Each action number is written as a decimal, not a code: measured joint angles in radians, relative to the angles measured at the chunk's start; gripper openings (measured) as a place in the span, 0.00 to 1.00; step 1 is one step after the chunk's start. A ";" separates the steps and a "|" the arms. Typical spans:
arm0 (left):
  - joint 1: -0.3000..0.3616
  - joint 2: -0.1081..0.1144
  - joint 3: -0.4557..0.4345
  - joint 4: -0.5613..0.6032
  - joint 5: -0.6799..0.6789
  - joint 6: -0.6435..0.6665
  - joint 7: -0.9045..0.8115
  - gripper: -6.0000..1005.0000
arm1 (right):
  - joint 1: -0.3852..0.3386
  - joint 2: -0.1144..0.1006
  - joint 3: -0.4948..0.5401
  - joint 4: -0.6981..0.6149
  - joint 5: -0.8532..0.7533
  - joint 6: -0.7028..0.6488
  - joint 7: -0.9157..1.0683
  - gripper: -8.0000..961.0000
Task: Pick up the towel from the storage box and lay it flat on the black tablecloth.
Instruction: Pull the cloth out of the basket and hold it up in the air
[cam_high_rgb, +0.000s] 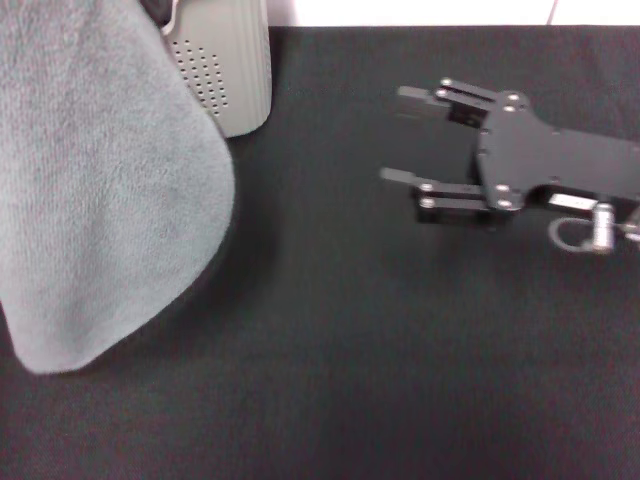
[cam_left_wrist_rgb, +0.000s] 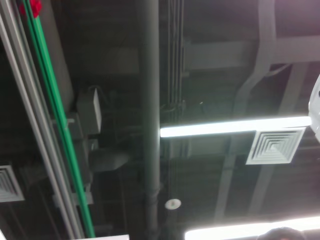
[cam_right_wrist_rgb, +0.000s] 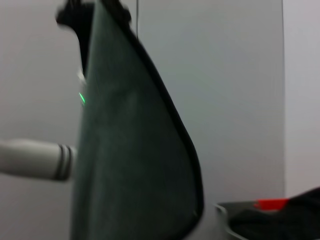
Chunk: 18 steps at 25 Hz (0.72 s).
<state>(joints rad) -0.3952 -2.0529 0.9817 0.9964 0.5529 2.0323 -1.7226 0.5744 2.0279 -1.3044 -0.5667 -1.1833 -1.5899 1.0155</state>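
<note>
The grey-teal towel (cam_high_rgb: 100, 190) hangs lifted at the left of the head view, its lower corner above the black tablecloth (cam_high_rgb: 350, 350). The right wrist view shows the towel (cam_right_wrist_rgb: 135, 160) hanging from a dark gripper (cam_right_wrist_rgb: 75, 15) at its top edge; this is my left gripper, shut on the towel. It is out of the head view. The light grey perforated storage box (cam_high_rgb: 230, 70) stands behind the towel at the back left. My right gripper (cam_high_rgb: 400, 135) is open and empty above the cloth, right of the towel, its fingers (cam_high_rgb: 405, 177) pointing towards it.
The left wrist view shows only ceiling pipes and lamps. A white strip shows beyond the tablecloth's far edge (cam_high_rgb: 420, 12). A grey rim with a red object (cam_right_wrist_rgb: 270, 204) shows low in the right wrist view.
</note>
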 joint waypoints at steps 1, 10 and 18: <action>-0.008 0.000 0.000 0.002 -0.004 0.000 -0.004 0.03 | 0.000 0.000 -0.031 0.000 0.024 0.025 -0.017 0.79; -0.042 -0.005 0.000 0.005 -0.021 -0.003 -0.012 0.03 | 0.037 0.000 -0.387 -0.001 0.375 0.318 -0.263 0.78; -0.046 -0.012 0.000 -0.003 -0.025 -0.003 -0.007 0.03 | 0.083 0.000 -0.562 -0.020 0.521 0.330 -0.371 0.78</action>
<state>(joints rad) -0.4416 -2.0654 0.9814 0.9933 0.5283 2.0292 -1.7296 0.6578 2.0279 -1.8667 -0.5870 -0.6626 -1.2600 0.6442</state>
